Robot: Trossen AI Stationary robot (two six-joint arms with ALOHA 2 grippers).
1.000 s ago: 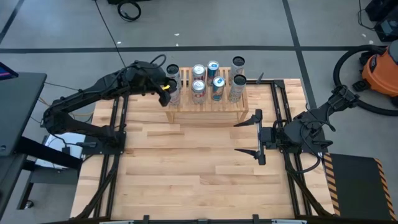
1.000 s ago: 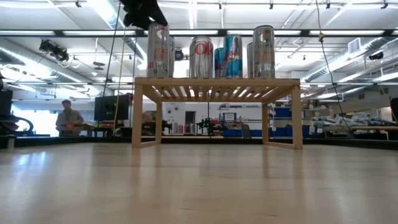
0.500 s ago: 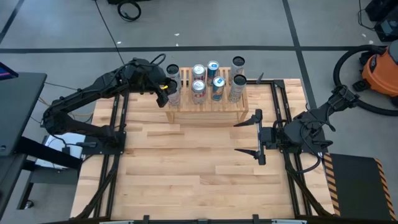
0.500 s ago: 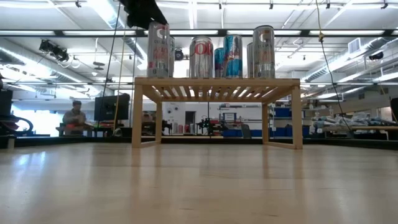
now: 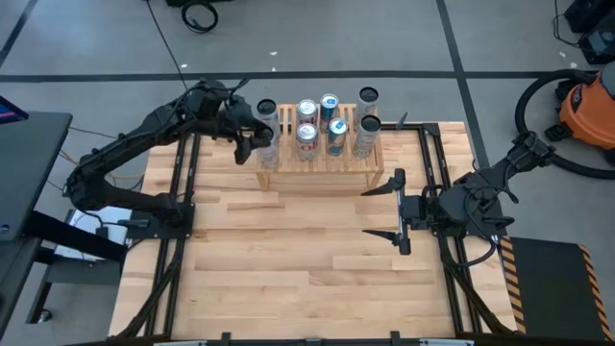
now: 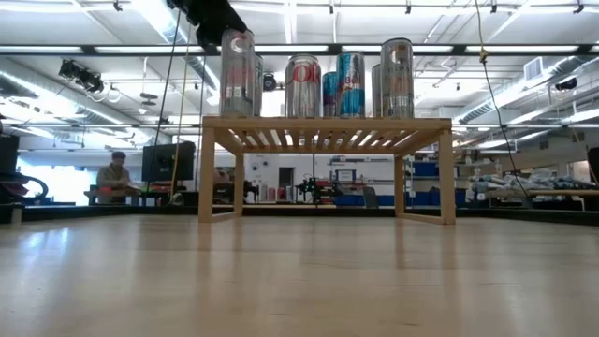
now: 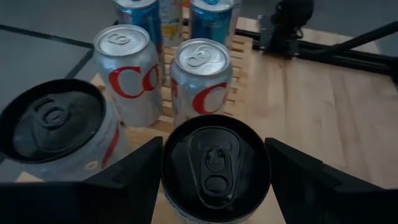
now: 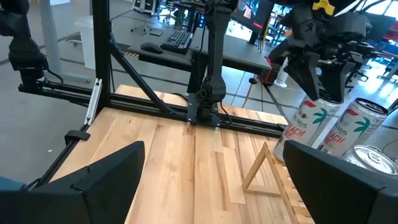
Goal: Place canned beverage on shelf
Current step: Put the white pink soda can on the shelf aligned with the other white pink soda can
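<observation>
- Left gripper (image 5: 242,142) is hovering at the left end of the shelf (image 5: 317,166), over the front-left canned beverage (image 5: 268,144).
- That can is standing upright on the slats at the shelf's left front corner, its long axis vertical. In the low view it (image 6: 238,75) is sitting flush on the shelf top (image 6: 328,124).
- In the left wrist view the fingers (image 7: 134,174) are standing about a can's width apart and flanking the can's dark lid (image 7: 216,168). The low view is showing the gripper body (image 6: 211,14) mostly above and to the outer side of the can top. Judging the can to be released, though pad contact cannot be made out for certain.
- Key relation: the can is lying straight below and between the left fingers. Judging that a clean exit is calling for a straight lift, or a pull outward past the shelf's left edge.
- Room: a second can is standing just behind this one, and the other cans (image 5: 307,137) are crowding the inboard side. The outer side, off the shelf end, is lying open. A sideways drag inboard is risking a knock-over.
- Right gripper (image 5: 381,210) is waiting over the table (image 5: 288,279), well apart from the shelf, fingers spread wide and holding nothing.
- The left arm is by far the nearer to the can.
</observation>
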